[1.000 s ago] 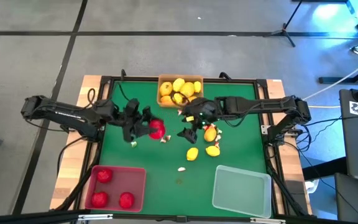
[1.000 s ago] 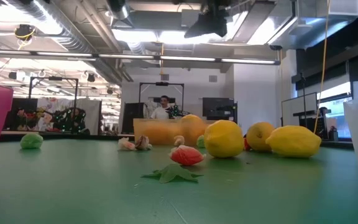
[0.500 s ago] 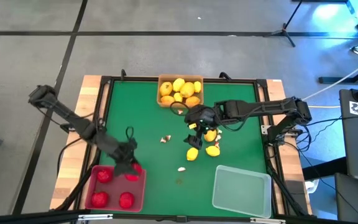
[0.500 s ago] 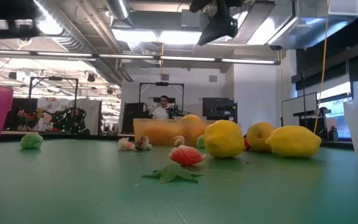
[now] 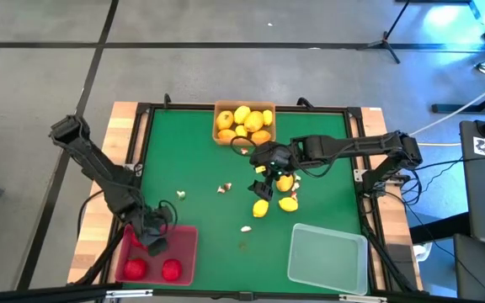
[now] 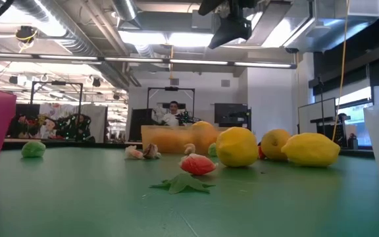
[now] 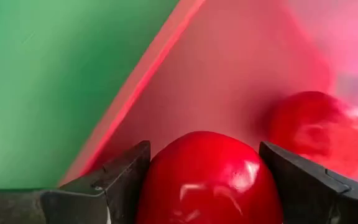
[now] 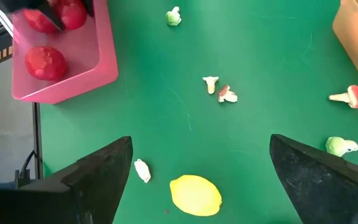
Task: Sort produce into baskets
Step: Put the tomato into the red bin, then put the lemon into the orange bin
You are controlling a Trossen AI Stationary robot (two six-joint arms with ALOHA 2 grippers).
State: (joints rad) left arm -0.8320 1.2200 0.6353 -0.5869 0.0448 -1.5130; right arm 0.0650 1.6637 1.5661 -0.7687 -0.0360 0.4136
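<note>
**Observer:** What is your left gripper doing?

**Operator:** My left gripper (image 7: 207, 186) is clamped on a red round fruit (image 7: 210, 180), one finger on each side of it; it hangs over the red basket (image 5: 183, 244) at the near left corner of the table (image 5: 200, 168); just beyond the gripper, inside that basket, I see another red fruit (image 7: 322, 134), and from above two more (image 5: 135, 268) lie side by side in the basket's near end.

**Observer:** And the right one?

**Operator:** My right gripper (image 5: 263, 164) stands with its fingers wide apart and nothing between them, above the middle of the table; directly under it, in its wrist view, lies a yellow oval fruit (image 8: 195, 194) with a whitish bit (image 8: 142, 170) beside it; farther out from it I see two small mushroom pieces (image 8: 219, 90) close together, a red-capped one (image 8: 347, 96) nearer the orange basket (image 5: 243, 108), and small green pieces (image 8: 173, 17).

**Observer:** The rest of the produce?

**Operator:** A small cluster of yellow and orange fruits (image 5: 274, 195) sits just beside the right gripper; the orange basket behind it, at the far edge, is full of yellow and orange fruits (image 5: 242, 122); the clear basket (image 5: 327, 257) sits at the near right corner, well apart from both grippers.
</note>
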